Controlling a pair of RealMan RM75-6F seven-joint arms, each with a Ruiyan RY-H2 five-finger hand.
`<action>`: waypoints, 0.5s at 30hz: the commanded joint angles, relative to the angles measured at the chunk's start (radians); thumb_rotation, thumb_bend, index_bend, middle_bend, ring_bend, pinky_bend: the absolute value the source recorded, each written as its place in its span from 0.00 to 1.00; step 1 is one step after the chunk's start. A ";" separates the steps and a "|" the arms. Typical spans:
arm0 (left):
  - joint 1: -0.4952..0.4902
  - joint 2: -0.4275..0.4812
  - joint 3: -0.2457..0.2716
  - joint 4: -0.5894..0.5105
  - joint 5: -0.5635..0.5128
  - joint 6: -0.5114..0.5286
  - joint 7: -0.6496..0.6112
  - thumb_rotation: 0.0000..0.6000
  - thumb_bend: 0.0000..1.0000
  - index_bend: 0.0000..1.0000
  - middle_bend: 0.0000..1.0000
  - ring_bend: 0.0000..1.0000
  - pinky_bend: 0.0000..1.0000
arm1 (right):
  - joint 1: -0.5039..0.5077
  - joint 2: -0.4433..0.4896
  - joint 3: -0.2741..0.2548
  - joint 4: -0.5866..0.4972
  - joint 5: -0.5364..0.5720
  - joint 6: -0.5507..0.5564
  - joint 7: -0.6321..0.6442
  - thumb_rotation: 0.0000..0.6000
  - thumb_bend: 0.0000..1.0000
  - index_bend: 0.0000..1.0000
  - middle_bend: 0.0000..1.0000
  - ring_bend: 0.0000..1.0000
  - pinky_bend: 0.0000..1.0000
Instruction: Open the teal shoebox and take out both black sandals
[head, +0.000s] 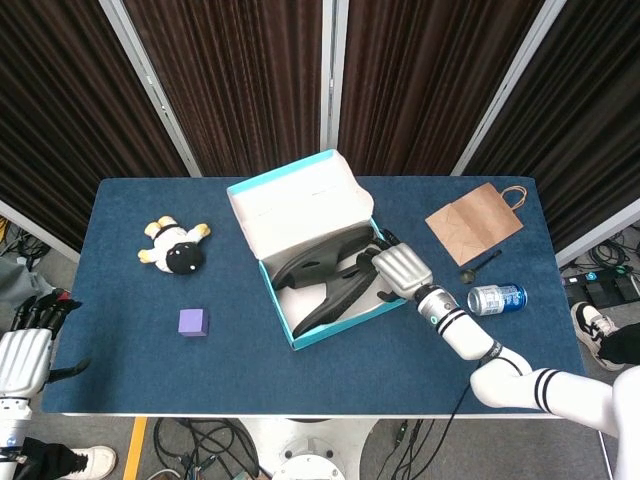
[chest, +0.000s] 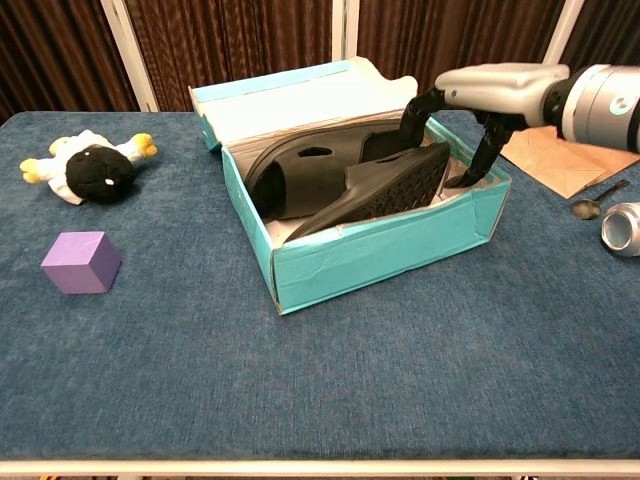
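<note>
The teal shoebox stands open at mid-table, its lid folded back behind it. Inside, one black sandal lies at the back. The other sandal leans on its edge in front, sole outward. My right hand hovers over the box's right end. Its fingers reach down on either side of the leaning sandal's end, spread apart. My left hand hangs off the table's front left corner, fingers apart and holding nothing.
A plush toy and a purple cube lie left of the box. At the right are a brown paper bag, a spoon and a drink can.
</note>
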 joint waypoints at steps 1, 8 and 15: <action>0.000 -0.004 0.000 0.006 0.002 0.001 -0.005 1.00 0.00 0.19 0.17 0.07 0.05 | 0.000 -0.043 -0.012 0.044 -0.023 0.023 -0.046 1.00 0.10 0.30 0.30 0.13 0.01; 0.002 -0.012 0.000 0.026 -0.003 -0.003 -0.021 1.00 0.00 0.19 0.17 0.07 0.05 | 0.002 -0.102 -0.005 0.107 -0.044 0.045 -0.093 1.00 0.10 0.31 0.30 0.13 0.01; -0.002 -0.019 -0.001 0.039 -0.006 -0.014 -0.030 1.00 0.00 0.19 0.17 0.07 0.05 | 0.005 -0.130 0.022 0.144 -0.034 0.053 -0.109 1.00 0.10 0.32 0.30 0.14 0.01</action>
